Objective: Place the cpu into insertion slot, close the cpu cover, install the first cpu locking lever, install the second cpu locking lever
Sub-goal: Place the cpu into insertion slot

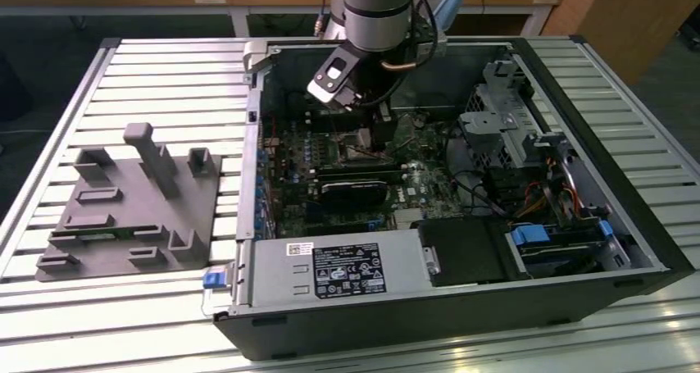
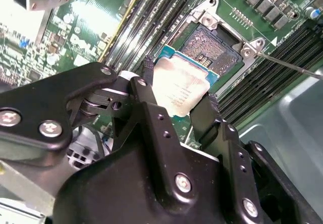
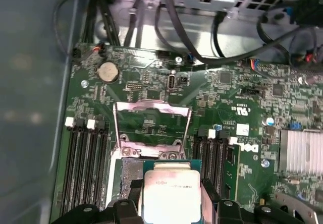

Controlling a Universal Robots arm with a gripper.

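My gripper point(image 2: 176, 95) is shut on the cpu point(image 2: 181, 82), a flat square chip with a dull grey metal top, one black finger on each side edge. The chip hangs just above the insertion slot point(image 2: 214, 50), partly overlapping its near edge, and the slot's dark contact field lies bare. In the first wrist view the cpu point(image 3: 169, 199) sits between the fingers beside the slot point(image 3: 128, 171), and the cpu cover point(image 3: 151, 107) stands flipped up beyond it. A thin metal locking lever point(image 2: 290, 66) sticks out past the slot's corner. From the exterior view, the gripper point(image 1: 378, 139) reaches down into the open computer case.
Long black memory slots point(image 3: 83, 163) flank the socket on both sides. A finned heatsink point(image 3: 300, 151), a coin battery point(image 3: 107, 71) and loose cables point(image 3: 227, 37) lie on the board. The case walls point(image 1: 612, 184) ring the work area. A grey fixture point(image 1: 120, 201) sits on the table.
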